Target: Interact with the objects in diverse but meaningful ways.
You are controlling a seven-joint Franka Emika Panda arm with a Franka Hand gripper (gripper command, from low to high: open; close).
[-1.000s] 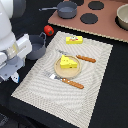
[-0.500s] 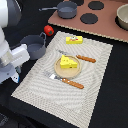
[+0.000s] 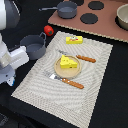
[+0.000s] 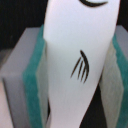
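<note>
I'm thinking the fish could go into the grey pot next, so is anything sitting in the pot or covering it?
Nothing visible does. The white fish sits between the green-padded fingers. In the exterior view the grey pot has no lid and looks empty, though its near inner side is partly hidden.

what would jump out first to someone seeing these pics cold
The yellow cheese wedge on a round wooden plate mid-placemat draws the eye first, with a fork and a knife on either side of the plate. In the wrist view, a white fish fills the frame between the claw's teal pads. A red tomato sits beside the grey pot.
</note>
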